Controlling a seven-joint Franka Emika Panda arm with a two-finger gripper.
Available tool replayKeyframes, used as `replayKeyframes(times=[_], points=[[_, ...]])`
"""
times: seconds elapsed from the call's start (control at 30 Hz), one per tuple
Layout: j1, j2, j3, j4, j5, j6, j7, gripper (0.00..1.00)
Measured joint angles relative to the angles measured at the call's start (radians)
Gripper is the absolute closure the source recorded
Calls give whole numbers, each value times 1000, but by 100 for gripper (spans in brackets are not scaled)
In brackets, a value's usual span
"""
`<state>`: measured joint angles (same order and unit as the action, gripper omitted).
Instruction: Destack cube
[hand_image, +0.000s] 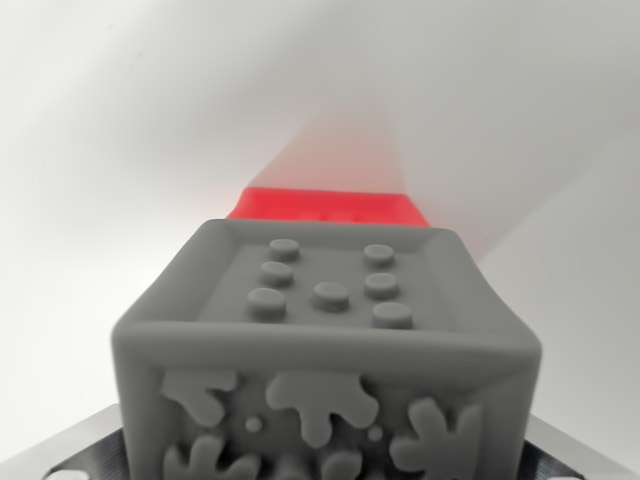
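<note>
A grey cube (325, 350) fills the lower middle of the wrist view, very close to the camera. Its top face has several raised round studs and its front face has raised splash shapes. Behind it, only the top edge of a red cube (330, 207) shows, throwing a red glow on the white surface. Dark metal parts of my gripper show at the bottom left corner (70, 450) and the bottom right corner (575, 455), on either side of the grey cube. The fingertips are hidden, so I cannot see whether they hold the cube.
A plain white surface (120, 150) surrounds the cubes, with soft grey shadows running across the upper right. Nothing else stands in view.
</note>
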<state>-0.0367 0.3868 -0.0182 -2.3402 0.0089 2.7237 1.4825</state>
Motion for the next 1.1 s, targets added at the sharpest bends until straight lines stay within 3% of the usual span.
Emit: replayKeyframes(times=[0.5, 1.1], points=[[0, -8, 0, 0, 0, -6, 0, 100], [0, -80, 0, -8, 0, -68, 0, 100]])
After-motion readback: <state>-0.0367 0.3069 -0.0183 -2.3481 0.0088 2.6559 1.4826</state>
